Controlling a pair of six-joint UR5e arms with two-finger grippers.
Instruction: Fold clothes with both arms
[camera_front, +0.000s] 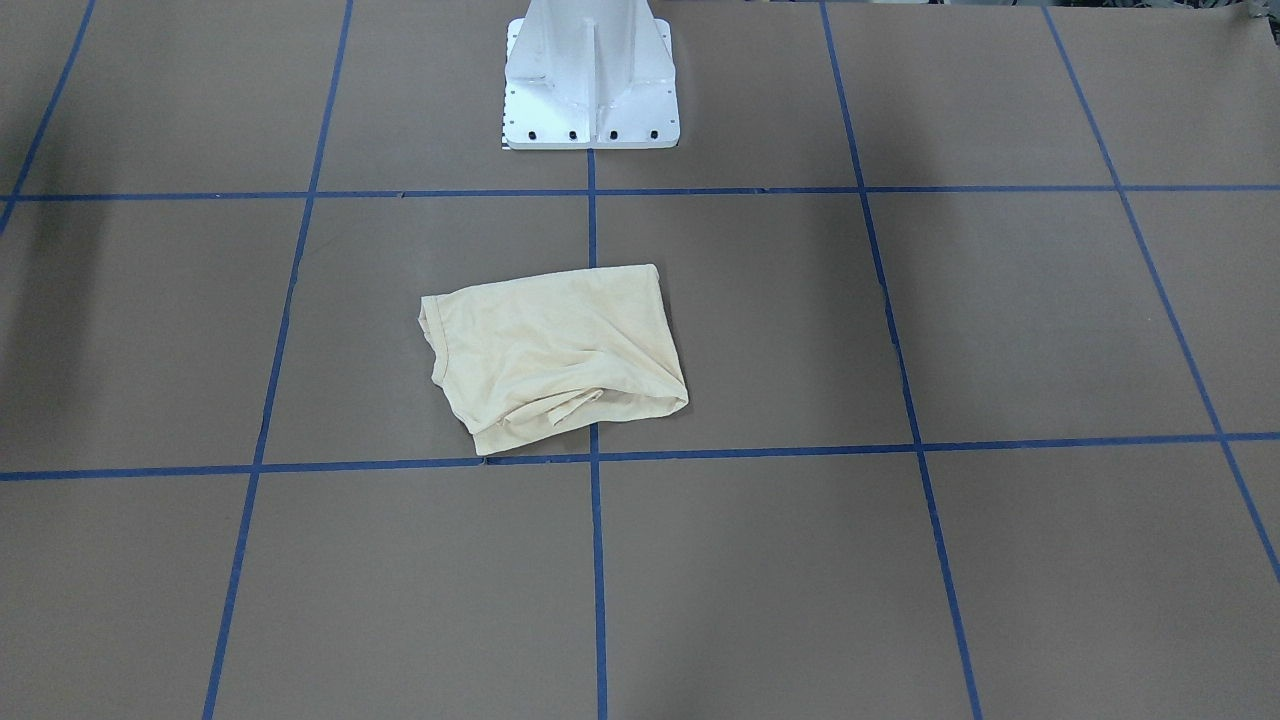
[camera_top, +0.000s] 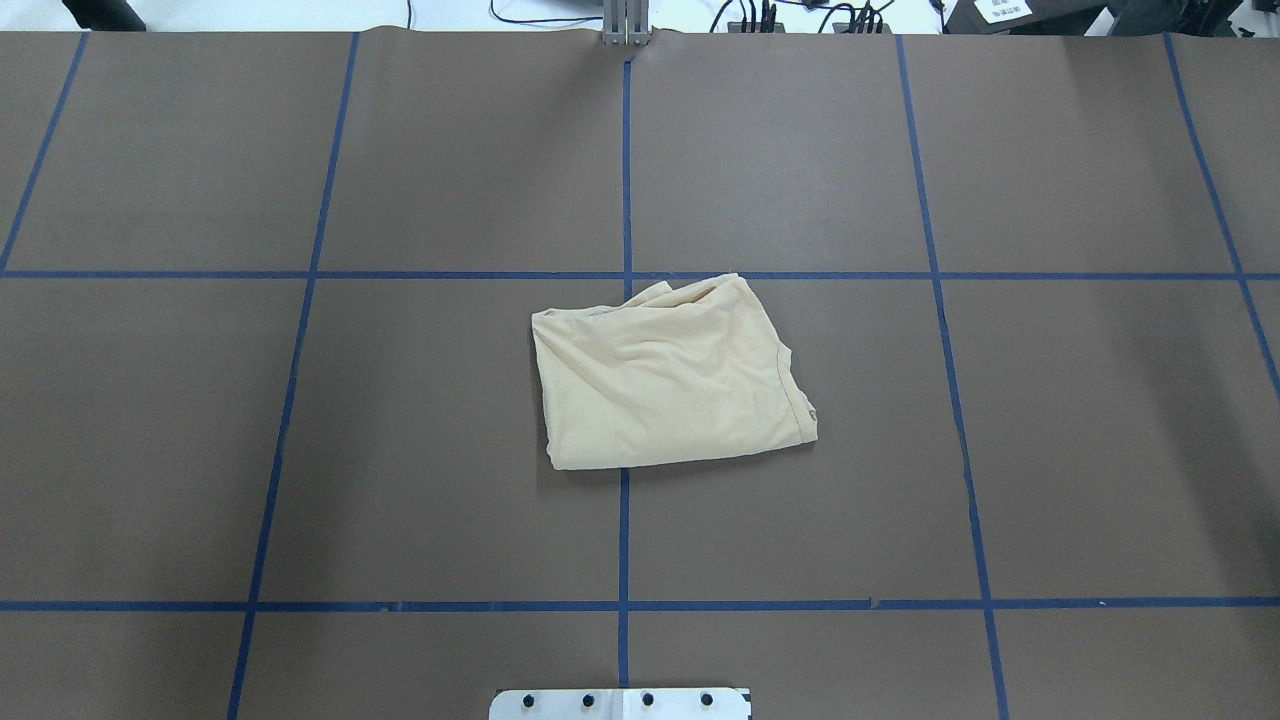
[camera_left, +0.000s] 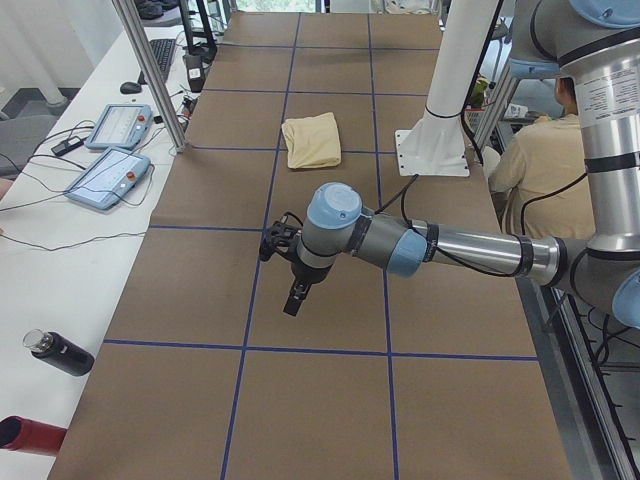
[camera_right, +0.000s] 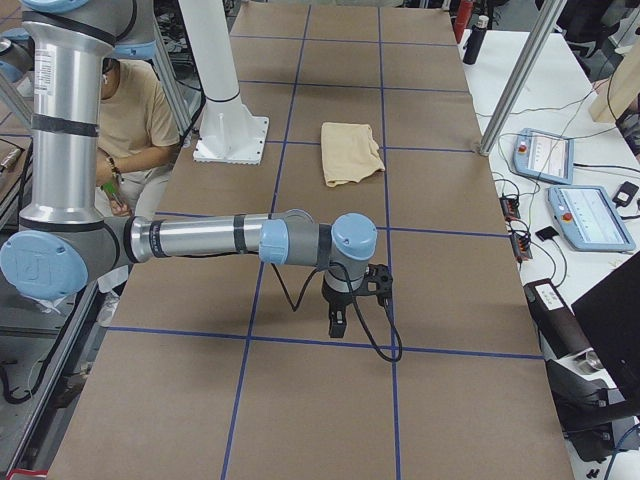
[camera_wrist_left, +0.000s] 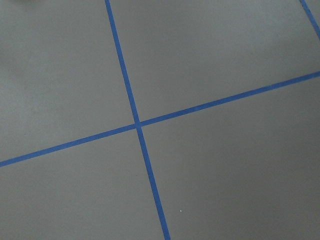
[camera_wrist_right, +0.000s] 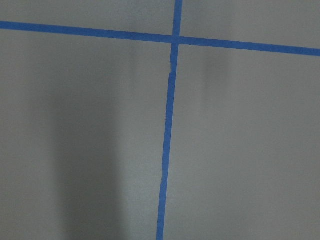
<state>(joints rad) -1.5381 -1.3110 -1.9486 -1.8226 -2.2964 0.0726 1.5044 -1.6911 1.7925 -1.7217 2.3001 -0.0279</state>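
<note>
Both parked: my left gripper (camera_left: 296, 298) and right gripper (camera_right: 337, 323) hang over table (camera_top: 300, 450); both jaws' spread wide. Shirt (camera_top: 670, 375) lies between them, well apart, in compact rectangle. Folding looks done; far edge rumpled.

T-shirt (camera_top: 665, 375): thin matt cloth, creased. Table cover (camera_top: 450, 150): smooth matt brown paper; tape lines (camera_top: 626, 180) blue, slightly glossy. Pedestal base (camera_front: 590, 110): glossy white metal. Left arm (camera_left: 470, 250) and right arm (camera_right: 195, 240): satin silver metal tubes.

brown table (camera_top: 450, 150) with blue tape lines (camera_top: 626, 150); a folded cream shirt (camera_top: 665, 375) lies mid-table, near the white pedestal (camera_front: 590, 90).
</note>
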